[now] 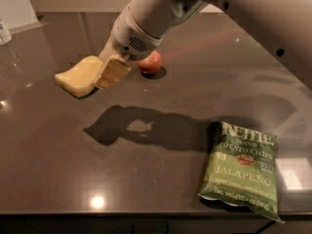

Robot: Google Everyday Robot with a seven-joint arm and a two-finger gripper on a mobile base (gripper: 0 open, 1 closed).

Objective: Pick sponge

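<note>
- The sponge [77,78], a pale yellow foam block, sits in the upper left of the view. It is held up off the dark desk [58,169], and its right end is pinched in the end effector [101,76].
- The end effector's fingers are closed in on the sponge. The near finger [113,71], a blocky pale yellow pad, lies flat against the sponge's right end. The other finger is hidden behind the foam.
- The sponge's free end points toward 9 o'clock and tilts slightly down.
- A shadow [131,126] of the sponge and end effector falls on the desk toward 5 o'clock from the sponge, clearly apart from it.
- The white arm [156,9] comes in from 1 o'clock, and its ribbed wrist sits just above the fingers.
- A red apple [150,62] rests on the desk at 3 o'clock from the sponge, just past the end effector and partly hidden by the wrist.
- A green bag of jalapeño chips [241,172] lies flat at 4 o'clock, well apart, near the front edge of the desk.
- A small bottle [4,30] stands at 10 o'clock, at the left border.
</note>
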